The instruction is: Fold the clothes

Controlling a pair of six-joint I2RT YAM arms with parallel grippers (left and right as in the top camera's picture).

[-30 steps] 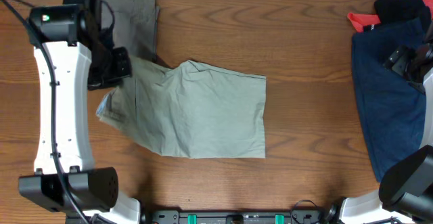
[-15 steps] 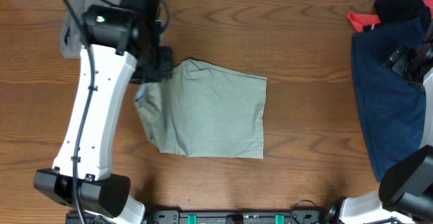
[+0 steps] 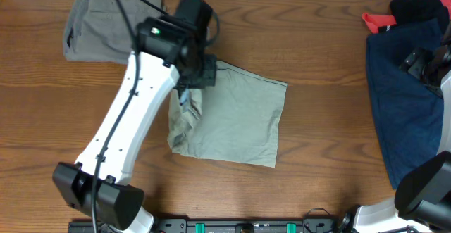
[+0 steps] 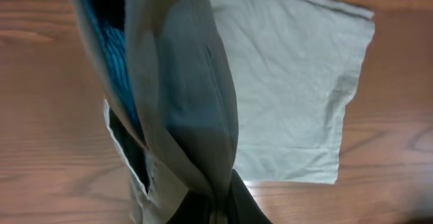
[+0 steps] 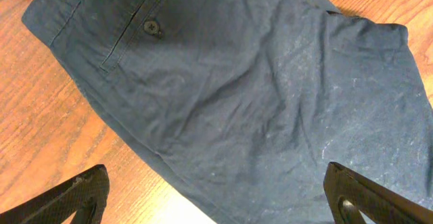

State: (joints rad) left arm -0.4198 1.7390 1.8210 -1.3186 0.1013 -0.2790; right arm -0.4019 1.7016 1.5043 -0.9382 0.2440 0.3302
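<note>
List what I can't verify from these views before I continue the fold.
1) Left gripper pinch point: overhead, its wrist covers it; in the wrist view, the lifted khaki shorts wrap it.
2) Navy shorts: the frame edge and right arm cut them off overhead.
3) Red item: mostly under black cloth, unidentifiable.

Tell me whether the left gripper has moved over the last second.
Yes. The left gripper, shut on the khaki shorts, has swung right, away from the grey-olive shorts in the far-left corner, dragging the fabric along.
</note>
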